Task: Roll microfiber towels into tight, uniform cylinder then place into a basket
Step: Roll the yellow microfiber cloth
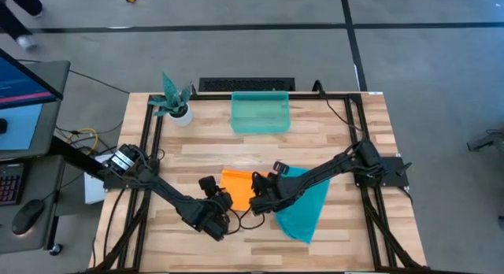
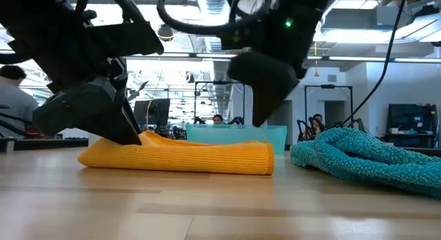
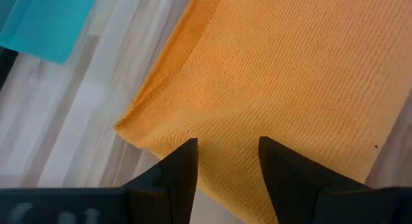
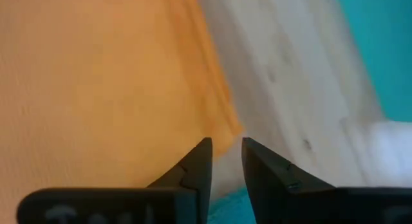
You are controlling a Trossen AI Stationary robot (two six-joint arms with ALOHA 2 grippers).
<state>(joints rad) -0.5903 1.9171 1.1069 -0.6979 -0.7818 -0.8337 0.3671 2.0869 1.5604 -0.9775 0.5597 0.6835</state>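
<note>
As the orange towel (image 2: 180, 156) lay limp (soft, light), we judged its edges best; left gripper (image 3: 226, 161) fingers gaped above it, right gripper (image 4: 226, 161) fingers narrow, empty.

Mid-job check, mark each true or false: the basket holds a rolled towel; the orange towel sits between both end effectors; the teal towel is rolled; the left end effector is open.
1. The basket holds a rolled towel. False: nothing shows inside it.
2. The orange towel lies between the left end effector and the right end effector. True.
3. The teal towel is rolled. False: it lies rumpled and loose.
4. The left end effector is open. True: its fingers stand apart over the orange cloth.
</note>
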